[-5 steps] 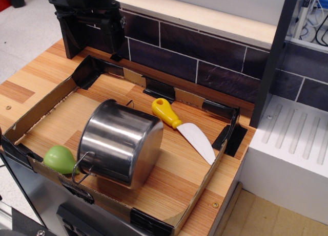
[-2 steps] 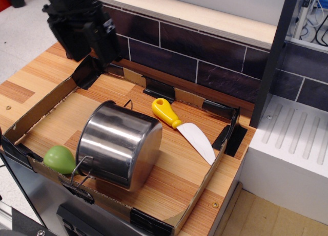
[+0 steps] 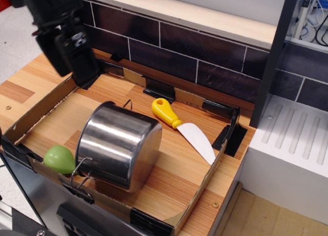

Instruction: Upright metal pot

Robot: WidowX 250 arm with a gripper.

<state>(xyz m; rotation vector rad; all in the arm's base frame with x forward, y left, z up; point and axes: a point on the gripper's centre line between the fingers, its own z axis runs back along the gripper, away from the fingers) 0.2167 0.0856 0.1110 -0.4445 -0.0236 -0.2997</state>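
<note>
Metal pot (image 3: 119, 145) is lying on its side at about 7 o'clock in the frame, inside a shallow cardboard tray (image 3: 197, 197). Polished steel cylinder, mirror-bright wall throwing long highlights; flat base is facing 4 o'clock, mouth toward 10 o'clock. One thin wire loop handle (image 3: 82, 170) is sticking out at the pot's 7 o'clock, over the tray's near rim; a second loop is just showing at its 12 o'clock.

Green fruit (image 3: 60, 159), smooth and pear-shaped, is sitting at the pot's 9 o'clock, touching or just beside it; cannot tell which.

Knife (image 3: 183, 129) is lying flat at the pot's 2 o'clock, apart from it: glossy yellow rounded handle, pale wedge blade pointing toward 4 o'clock.

Bench (image 3: 20, 90) is striped wood laminate. Tray walls are low, raw-edged, taped black at the corners. Open floor is showing between pot and the tray's right wall.

End effector (image 3: 72, 51), black and blocky, is hanging at 10 o'clock, over the tray's far-left corner, well apart from the pot. Cannot tell whether its fingers are parted or together.

Dark tiled wall (image 3: 205, 62) is running along the far edge.
</note>
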